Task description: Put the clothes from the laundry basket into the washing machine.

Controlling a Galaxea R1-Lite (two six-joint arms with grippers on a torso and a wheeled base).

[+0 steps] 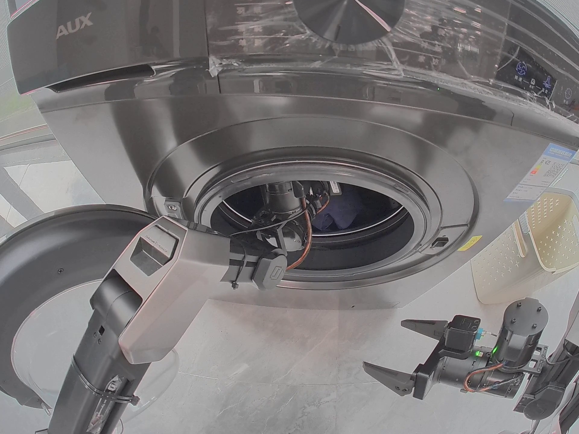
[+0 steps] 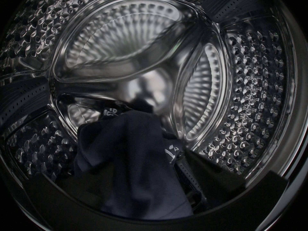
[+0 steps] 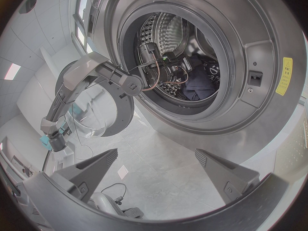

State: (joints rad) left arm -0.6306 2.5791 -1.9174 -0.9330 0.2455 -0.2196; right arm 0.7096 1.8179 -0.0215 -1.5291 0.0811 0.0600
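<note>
Trouble comes if the dark blue cloth, low in the shiny metal drum, catches on the wide-spread left gripper and gets pulled out. The right gripper hangs wide apart, holding nothing.

The left tool sits inside the drum of the washing machine, past the door opening. The clothes lie in the bottom of the drum, just ahead of this tool and below it. The open door hangs to its left, outside. The right tool is outside, low over the floor, before the machine. The laundry basket stands beyond this tool, to its right, beside the machine.
</note>
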